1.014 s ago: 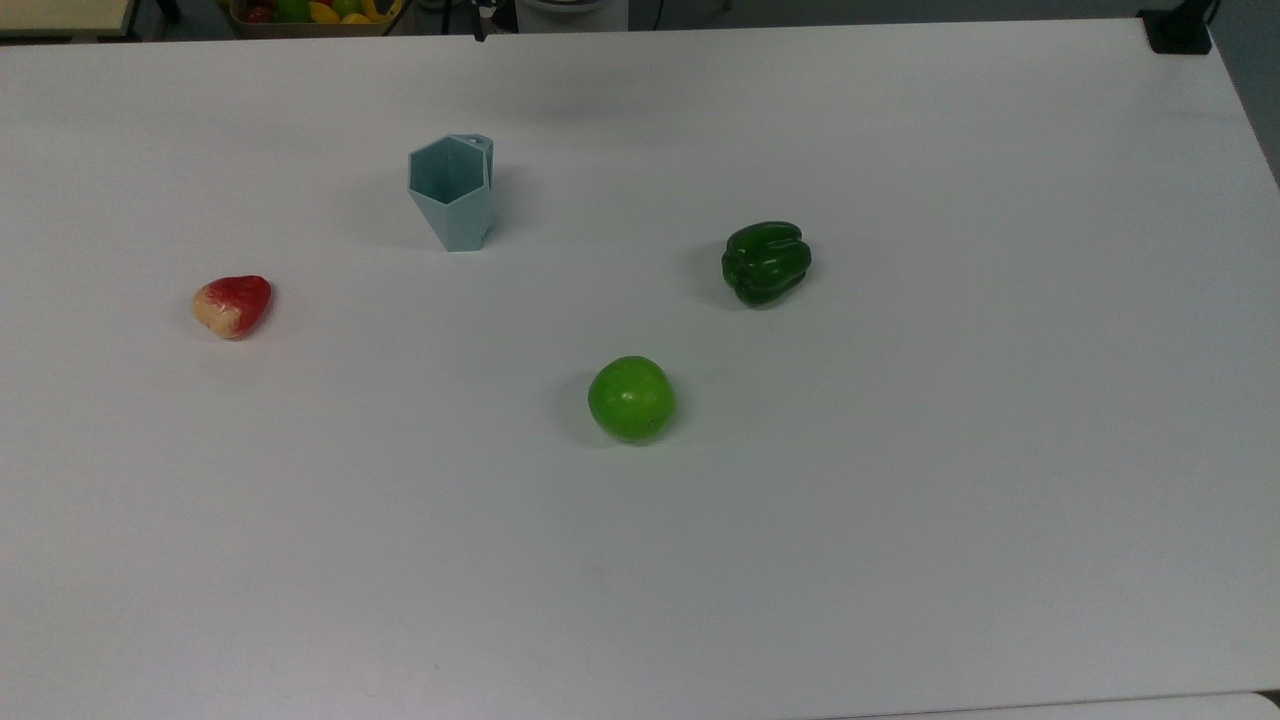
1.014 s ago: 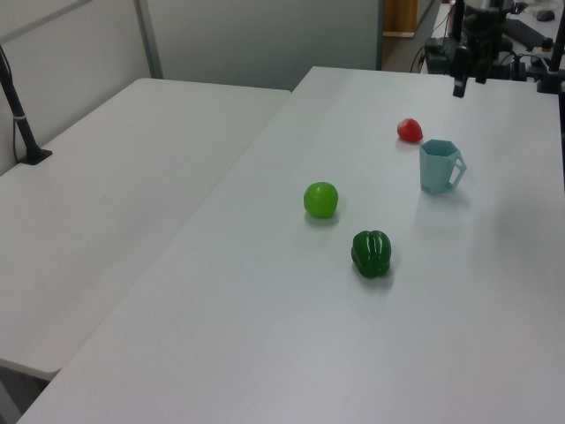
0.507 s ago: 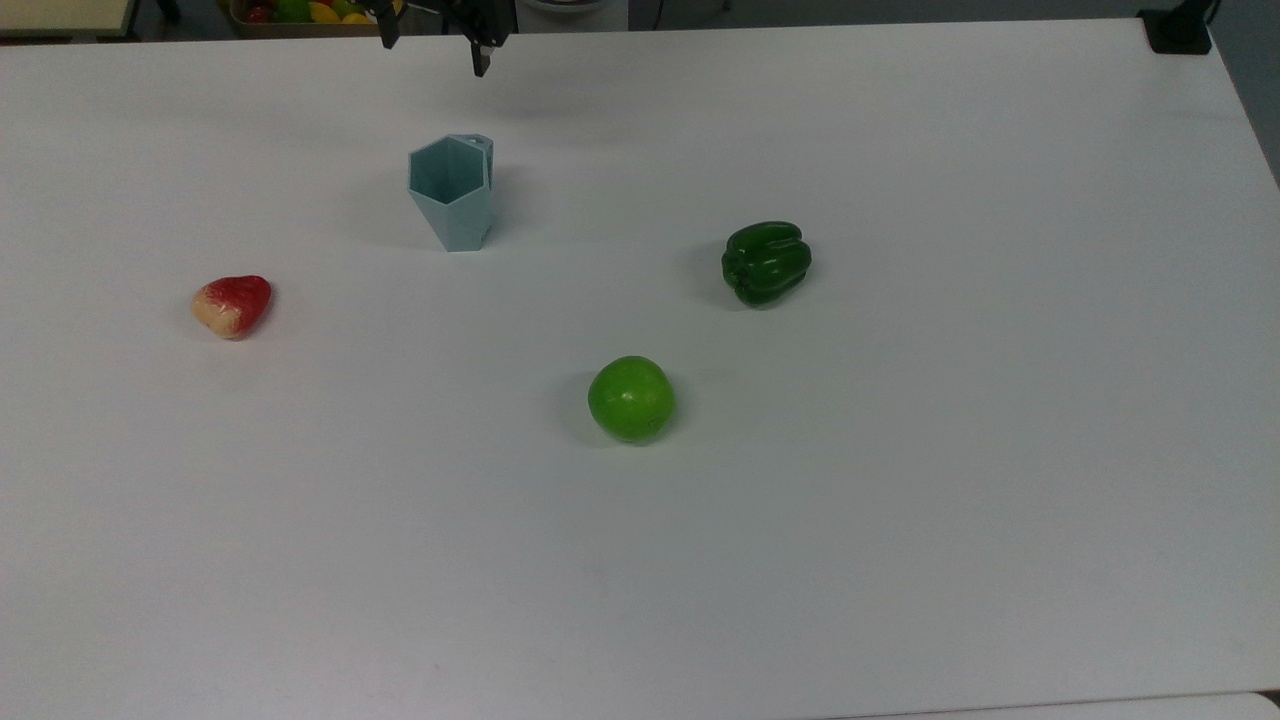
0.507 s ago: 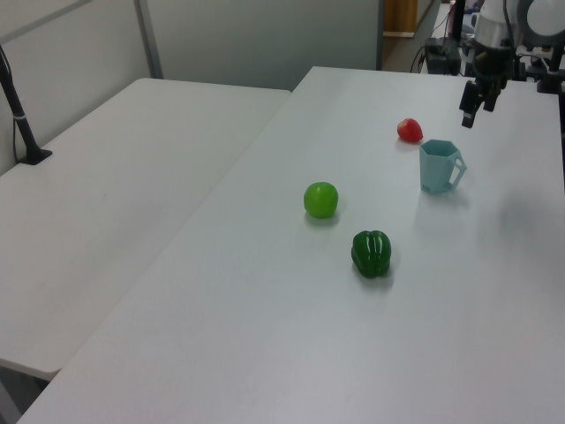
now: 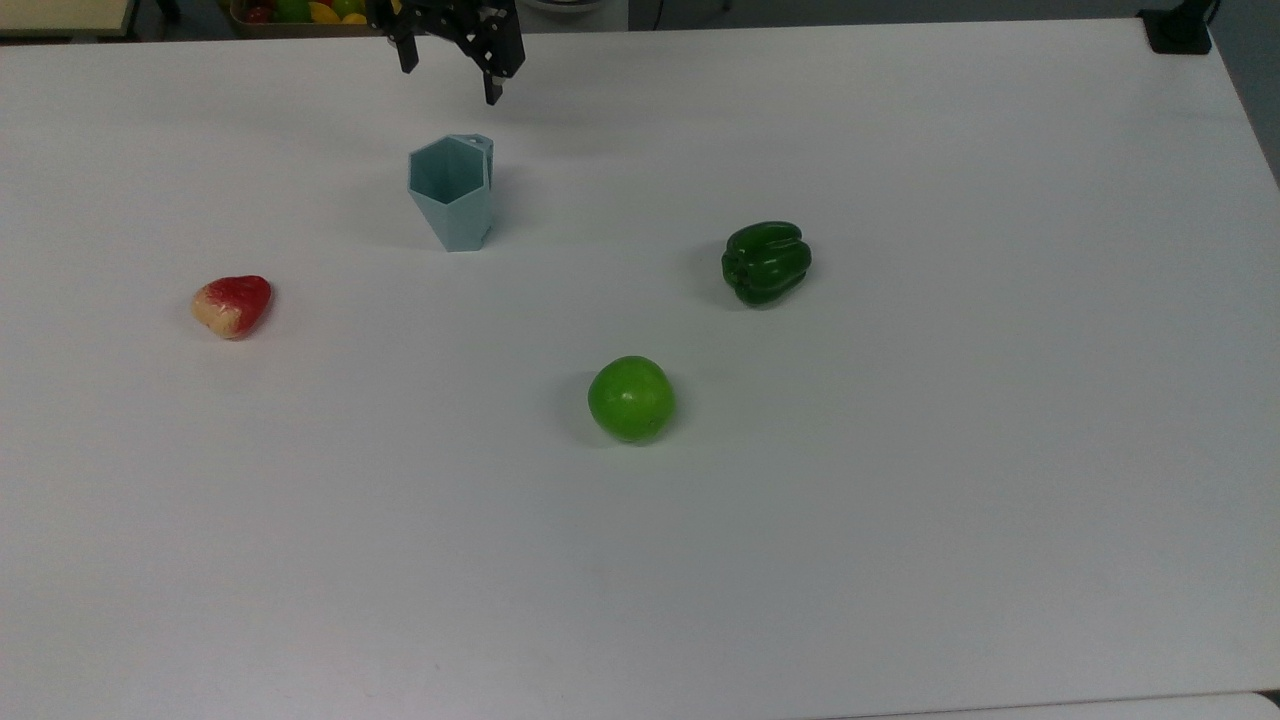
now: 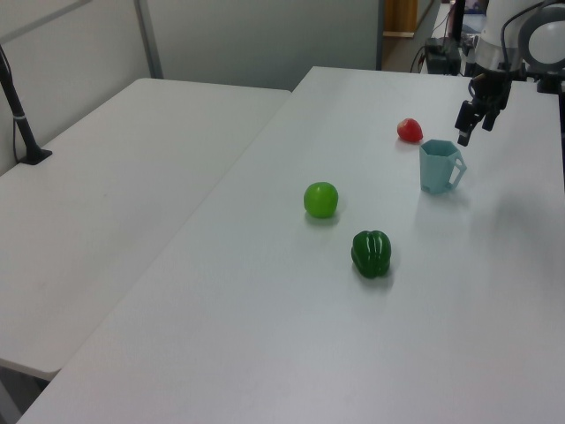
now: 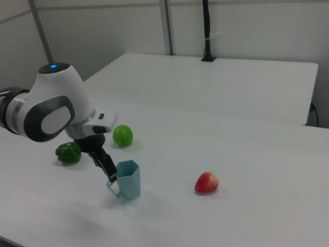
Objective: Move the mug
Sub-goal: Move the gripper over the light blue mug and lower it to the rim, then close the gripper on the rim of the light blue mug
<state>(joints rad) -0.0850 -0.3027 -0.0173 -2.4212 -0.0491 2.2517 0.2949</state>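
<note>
**Operator:** Since half a second ago my black two-finger end effector (image 5: 450,78) has come further in over the far edge of the white counter (image 5: 900,500) and dropped closer to the pale blue-grey faceted plastic mug (image 5: 452,193). Nothing on the counter has shifted.

**Colleague:** Fingers?

**Operator:** Spread apart and empty, hanging just beyond the mug's handle side in the top view. In the right view one finger looks to be almost at the handle, though I can't tell if it touches.

**Colleague:** So how far along are we?

**Operator:** Early, I judge. The mug stands upright on its narrow base, ungrasped. Closing on it, lifting and carrying are all still left.

**Colleague:** Room to move it?

**Operator:** Plenty. The red-and-cream strawberry-shaped toy fruit (image 5: 232,305) lies well apart toward the top view's left, the dark green toy bell pepper (image 5: 766,263) well apart toward the top view's right, and the round bright green toy apple (image 5: 631,399) nearer the camera. Wide bare counter lies between them and along the near side. The far edge is the close one, so I'd rather carry the mug inward than back.
</note>
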